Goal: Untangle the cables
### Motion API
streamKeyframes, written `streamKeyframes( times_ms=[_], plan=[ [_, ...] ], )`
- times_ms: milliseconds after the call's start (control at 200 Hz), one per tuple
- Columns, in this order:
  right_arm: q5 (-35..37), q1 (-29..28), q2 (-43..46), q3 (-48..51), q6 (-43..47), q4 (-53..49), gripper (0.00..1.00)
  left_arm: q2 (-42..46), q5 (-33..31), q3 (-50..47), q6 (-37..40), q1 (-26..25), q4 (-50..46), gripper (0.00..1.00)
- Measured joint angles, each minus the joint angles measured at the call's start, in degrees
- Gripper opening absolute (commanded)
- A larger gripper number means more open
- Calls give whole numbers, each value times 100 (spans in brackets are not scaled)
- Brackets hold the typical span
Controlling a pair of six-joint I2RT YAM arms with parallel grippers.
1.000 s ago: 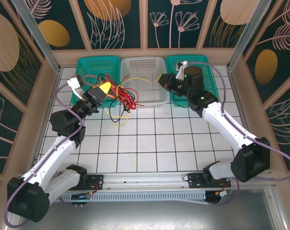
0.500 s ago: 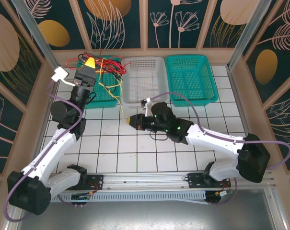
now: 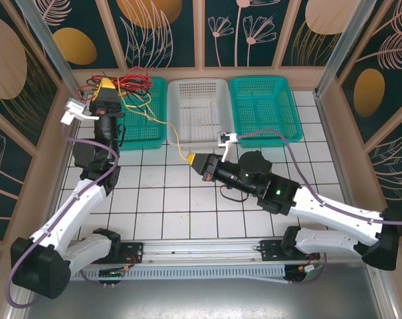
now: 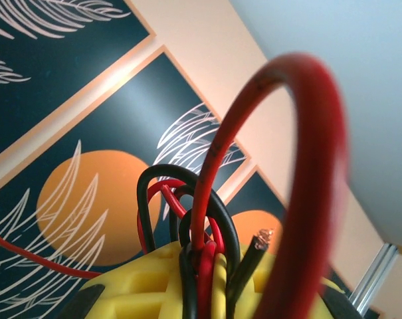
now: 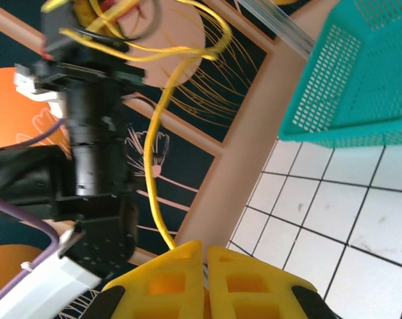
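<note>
The cables are a tangle of red (image 3: 131,78) and black wires bunched at my left gripper (image 3: 106,85), which is lifted over the back left corner and shut on them. In the left wrist view the yellow fingers (image 4: 154,286) pinch red (image 4: 307,166) and black (image 4: 224,219) cables; a bare copper end sticks up. A yellow cable (image 3: 166,125) runs in a slack curve from that bundle down to my right gripper (image 3: 191,158), held above the middle tiles. The right wrist view has that gripper (image 5: 205,266) shut on the yellow cable (image 5: 154,173).
Three baskets line the back of the table: a teal one (image 3: 147,129) under the bundle, a white one (image 3: 197,90) and a teal one (image 3: 264,109). In the right wrist view the left arm (image 5: 88,133) hangs close ahead. Patterned walls (image 3: 28,100) close in the sides.
My left gripper lifted the red and black bundle up and back to the left. My right gripper left the baskets, swung to the middle of the table and drew the yellow cable out.
</note>
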State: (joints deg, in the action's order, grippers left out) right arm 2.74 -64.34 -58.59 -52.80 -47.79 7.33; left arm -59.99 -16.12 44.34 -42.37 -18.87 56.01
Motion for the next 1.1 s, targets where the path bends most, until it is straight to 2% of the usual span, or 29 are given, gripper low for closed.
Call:
streamKeyframes(
  times_ms=[150,305,400,485,621,776,976,1101],
  plan=[
    [205,-28,-74,-1062,638,-520,0,2,94,-337,48,0,-376,0],
    [289,44,-76,-2175,1305,-798,0,146,634,-981,11,-15,-680,0],
    [321,317,-83,-2682,1582,-979,0,433,942,-1423,-52,-33,-876,0],
    [330,776,-127,-3036,1742,-1252,0,793,1263,-1716,-72,-33,-1027,0],
    [448,1674,-354,-3654,2002,-1899,0,1217,2105,-1880,-168,-33,-1128,0],
    [514,2704,-382,-3659,2201,-2463,0,1587,2994,-2540,-852,-33,-828,0],
    [444,4074,-400,-3241,2020,-2922,0,2035,3491,-3327,-1401,-31,-748,0],
    [337,4791,-396,-2944,1777,-3110,0,2059,3541,-3797,-1753,-33,-557,0]
  ],
)
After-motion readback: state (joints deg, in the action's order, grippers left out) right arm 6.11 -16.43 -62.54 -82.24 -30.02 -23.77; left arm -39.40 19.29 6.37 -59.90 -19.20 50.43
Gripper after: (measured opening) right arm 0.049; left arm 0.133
